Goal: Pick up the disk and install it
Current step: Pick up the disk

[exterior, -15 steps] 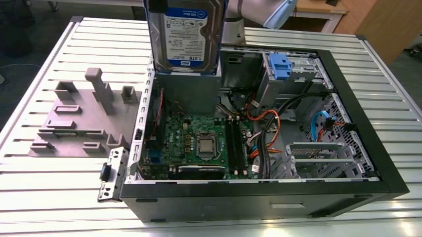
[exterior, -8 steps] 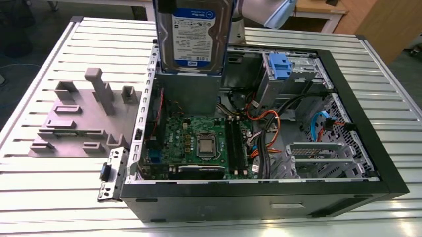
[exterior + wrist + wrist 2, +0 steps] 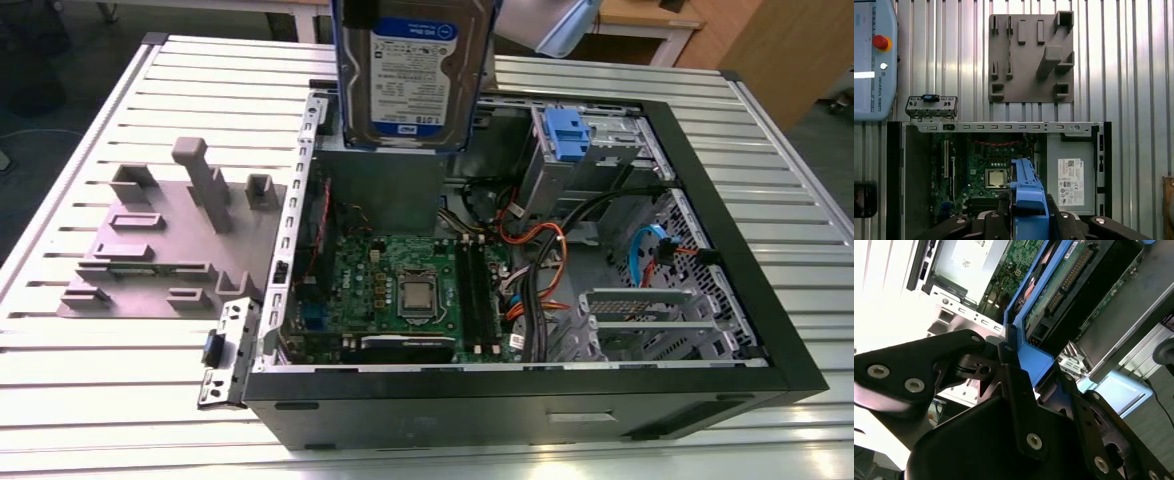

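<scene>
One open computer case [image 3: 534, 410] on slatted metal table [image 3: 107, 400], motherboard [image 3: 400, 270] inside; my gripper [image 3: 1024, 367] clamped on disk [image 3: 414, 75] above it.

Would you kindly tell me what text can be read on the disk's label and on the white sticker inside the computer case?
On the disk, the label: printed lines, too small to read.
The white sticker: print and symbols, too blurred to read.

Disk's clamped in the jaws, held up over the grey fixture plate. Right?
Wrong on one point. The disk is clamped in the jaws, but it hangs over the open computer case, not the grey fixture plate, which lies beside the case on the exterior view's left. The exterior view shows it.
</scene>
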`<action>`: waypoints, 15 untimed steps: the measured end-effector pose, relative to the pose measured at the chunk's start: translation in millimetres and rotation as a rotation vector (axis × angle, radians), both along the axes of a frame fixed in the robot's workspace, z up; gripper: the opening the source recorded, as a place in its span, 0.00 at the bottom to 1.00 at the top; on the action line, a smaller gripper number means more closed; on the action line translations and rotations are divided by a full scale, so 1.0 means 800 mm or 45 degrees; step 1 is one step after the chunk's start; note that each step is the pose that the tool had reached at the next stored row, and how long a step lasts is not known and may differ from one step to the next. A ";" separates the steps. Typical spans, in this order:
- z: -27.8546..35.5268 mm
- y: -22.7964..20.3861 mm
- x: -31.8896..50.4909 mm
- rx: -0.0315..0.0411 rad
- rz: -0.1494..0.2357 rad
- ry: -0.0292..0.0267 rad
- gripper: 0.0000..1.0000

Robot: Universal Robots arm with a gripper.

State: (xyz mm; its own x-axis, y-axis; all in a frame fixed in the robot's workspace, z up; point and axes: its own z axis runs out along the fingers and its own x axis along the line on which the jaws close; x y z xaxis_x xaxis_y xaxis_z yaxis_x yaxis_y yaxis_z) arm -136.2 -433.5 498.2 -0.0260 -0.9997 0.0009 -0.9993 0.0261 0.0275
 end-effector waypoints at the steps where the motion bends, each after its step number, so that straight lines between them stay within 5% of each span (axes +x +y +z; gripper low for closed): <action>1: 0.0000 0.0000 0.002 -0.0001 0.000 0.0000 0.36; 15: -0.0003 -0.0001 0.026 0.0000 0.000 0.0001 0.36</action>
State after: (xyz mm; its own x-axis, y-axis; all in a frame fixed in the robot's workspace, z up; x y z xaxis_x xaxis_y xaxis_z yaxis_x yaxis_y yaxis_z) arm -115.6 -433.6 498.0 -0.0260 -0.9997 0.0009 -0.9993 0.0260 0.0275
